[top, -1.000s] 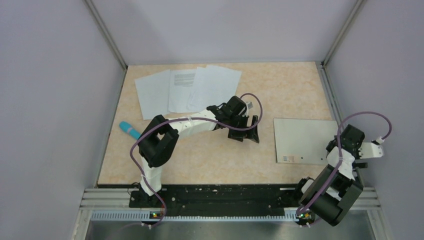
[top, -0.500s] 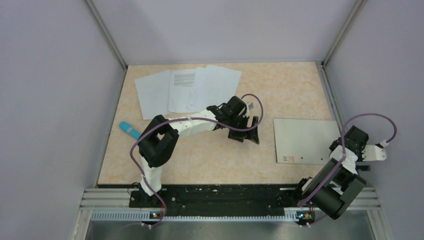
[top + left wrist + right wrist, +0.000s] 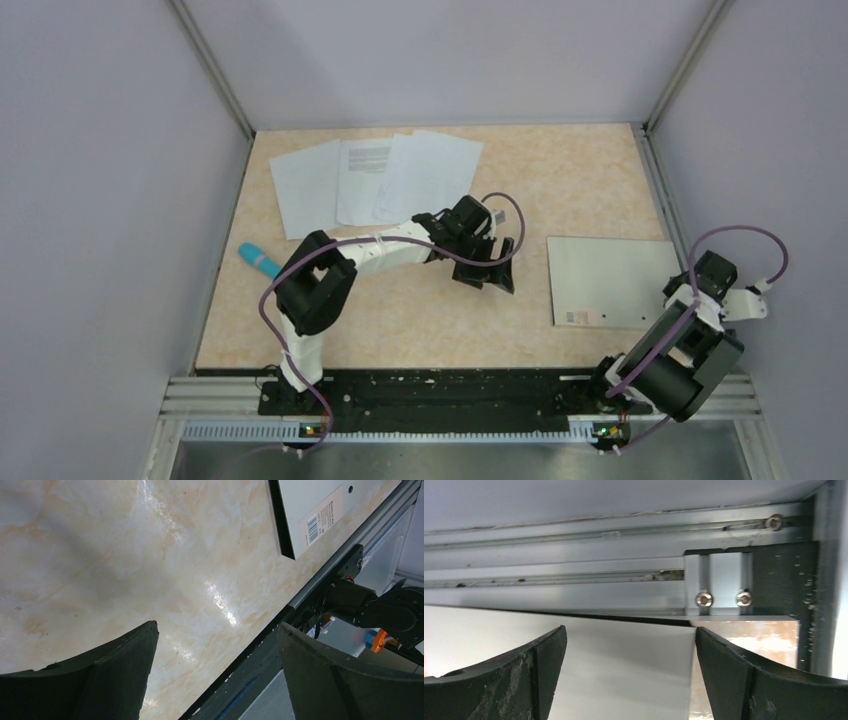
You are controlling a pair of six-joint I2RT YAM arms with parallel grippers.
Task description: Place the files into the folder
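Observation:
The files (image 3: 372, 180) are three white sheets fanned out at the table's far left, the middle one with black print at its top. The folder (image 3: 608, 280) lies shut, silvery-grey side up, at the right. Its barcode corner shows in the left wrist view (image 3: 320, 515). My left gripper (image 3: 497, 262) is open and empty over bare table between files and folder; in its own view (image 3: 217, 624) tabletop and the table's black near edge lie between the fingers. My right gripper (image 3: 700, 280) is open at the folder's right edge. In the right wrist view (image 3: 630, 630) the folder's cover (image 3: 614, 675) and one corner lie between the fingers.
A teal marker (image 3: 259, 260) lies near the table's left edge. An aluminium rail (image 3: 450, 398) runs along the near edge, and frame rails and grey walls close in the sides. A silver bracket with two screws (image 3: 724, 599) sits just beyond the folder's corner.
My right arm has lowered its gripper a little at the folder's right edge. My left gripper has shifted slightly. Files and folder have not moved.

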